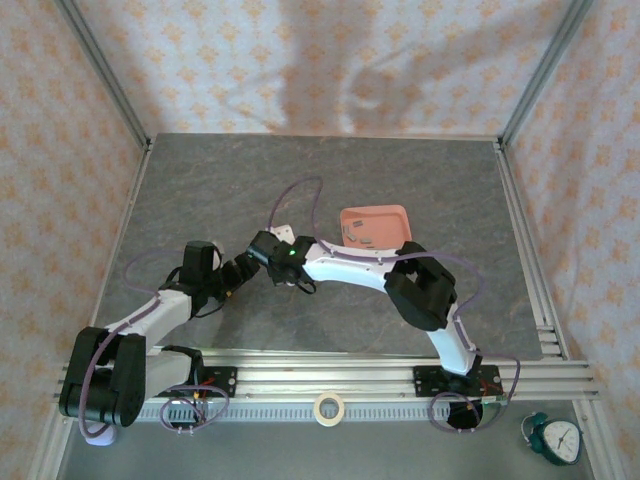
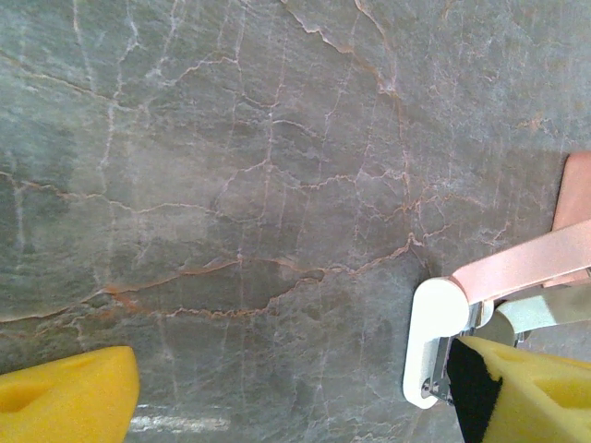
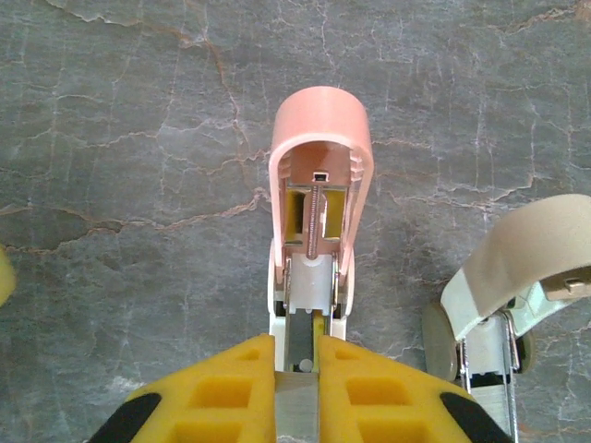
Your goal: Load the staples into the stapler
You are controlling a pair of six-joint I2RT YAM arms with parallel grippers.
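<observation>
No lettering, brand, number or sign can be read on anything here; the clock (image 1: 563, 440) at the near right corner has a white dial, but its figures are too small to make out.
</observation>
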